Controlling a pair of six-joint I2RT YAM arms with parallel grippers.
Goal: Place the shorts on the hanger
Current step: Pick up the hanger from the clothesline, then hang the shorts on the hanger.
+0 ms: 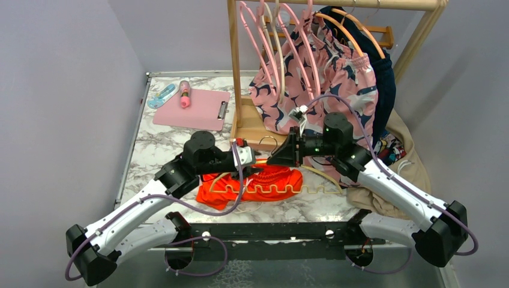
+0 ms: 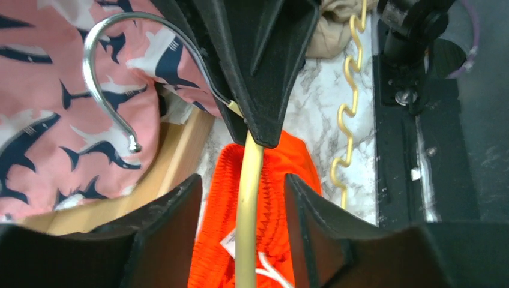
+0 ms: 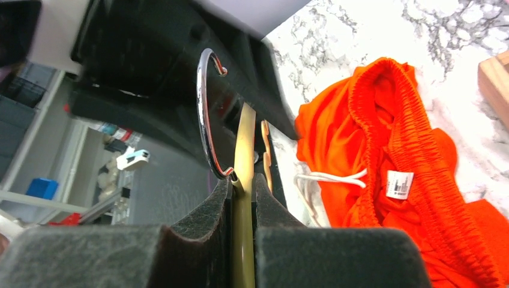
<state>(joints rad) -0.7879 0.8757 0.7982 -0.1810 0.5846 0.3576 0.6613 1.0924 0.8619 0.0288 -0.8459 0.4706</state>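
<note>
Below, find the orange-red shorts (image 1: 264,183) crumpled on the marble table (image 1: 156,144) under both jaws, beneath the pale-yellow hanger (image 3: 244,132); note its neck clenched in the right gripper (image 3: 242,183), just under the hook (image 3: 203,108); note its arm passing untouched through the released left gripper (image 2: 242,183); hold the neck firm; drop left, pinch the waistband (image 3: 384,108), skip the drawstring (image 3: 330,177).

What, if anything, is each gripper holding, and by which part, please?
The right gripper clamps the hanger at its neck, below the hook. The left gripper holds nothing, open around the hanger's arm.
</note>
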